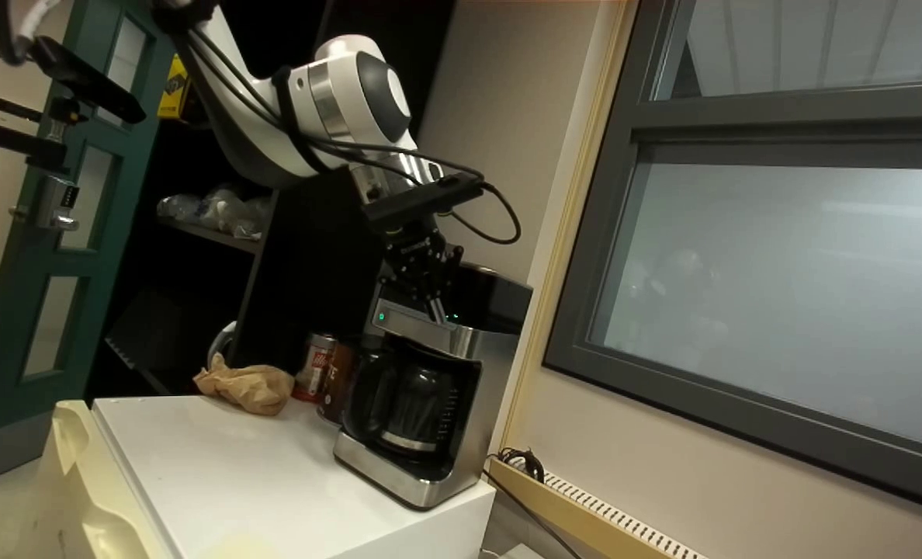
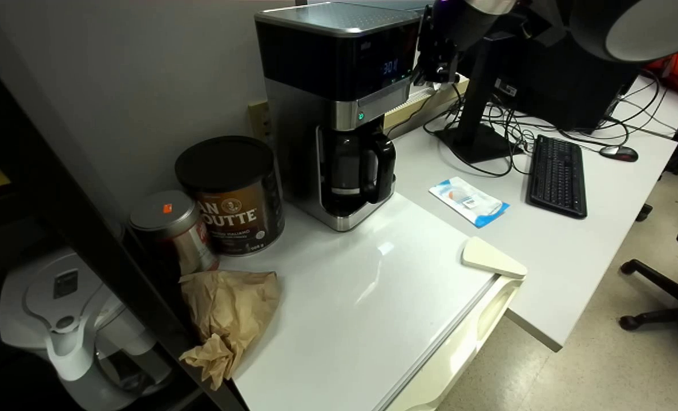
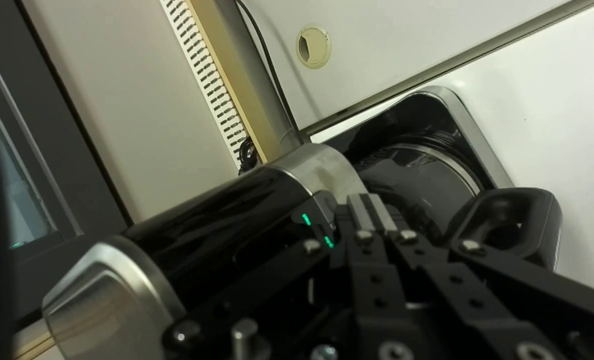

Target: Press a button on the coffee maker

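Observation:
The coffee maker (image 1: 500, 380) is a boxy black and silver machine, upright on the white cabinet in both exterior views (image 2: 296, 120). Its dark glass carafe (image 1: 418, 400) sits inside. A lit clock display (image 2: 390, 67) and a green-lit button (image 2: 360, 116) show on its front. My gripper (image 1: 436, 310) is shut and empty, its tips at the silver control strip (image 1: 407, 320). In the wrist view the shut fingertips (image 3: 373, 214) lie in front of the strip, beside two green lights (image 3: 317, 231). I cannot tell whether they touch it. The button spot behind the fingers is hidden.
A brown coffee can (image 2: 230, 194), a smaller silver can (image 2: 170, 228) and a crumpled paper bag (image 2: 230, 314) stand beside the machine. The wall and window frame (image 1: 624, 233) are close behind it. A monitor stand (image 2: 470, 137) and keyboard (image 2: 557, 174) are on the adjoining desk.

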Controlling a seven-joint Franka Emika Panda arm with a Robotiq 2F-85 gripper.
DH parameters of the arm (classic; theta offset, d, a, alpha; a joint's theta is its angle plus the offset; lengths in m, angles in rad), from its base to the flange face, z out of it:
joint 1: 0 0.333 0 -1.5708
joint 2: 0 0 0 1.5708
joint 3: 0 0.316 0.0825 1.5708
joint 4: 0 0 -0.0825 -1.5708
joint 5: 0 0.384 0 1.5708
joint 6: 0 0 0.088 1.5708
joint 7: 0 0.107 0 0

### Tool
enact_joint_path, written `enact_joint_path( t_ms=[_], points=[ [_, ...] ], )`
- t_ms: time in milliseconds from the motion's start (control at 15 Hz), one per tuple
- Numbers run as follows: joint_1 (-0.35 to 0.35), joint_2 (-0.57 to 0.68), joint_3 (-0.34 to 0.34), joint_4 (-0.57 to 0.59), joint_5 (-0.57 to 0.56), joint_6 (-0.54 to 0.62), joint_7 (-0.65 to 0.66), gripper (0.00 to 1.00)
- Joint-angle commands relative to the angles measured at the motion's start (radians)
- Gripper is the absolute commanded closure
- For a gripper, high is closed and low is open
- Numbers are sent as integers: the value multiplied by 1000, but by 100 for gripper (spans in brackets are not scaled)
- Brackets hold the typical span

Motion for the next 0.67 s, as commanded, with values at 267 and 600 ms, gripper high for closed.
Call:
enact_joint_path(
  t_ms=[267,600],
  points=[
    [-6,56,10,85,59,1,-62,100],
    [-4,68,11,105,82,-2,-80,100]
  ],
)
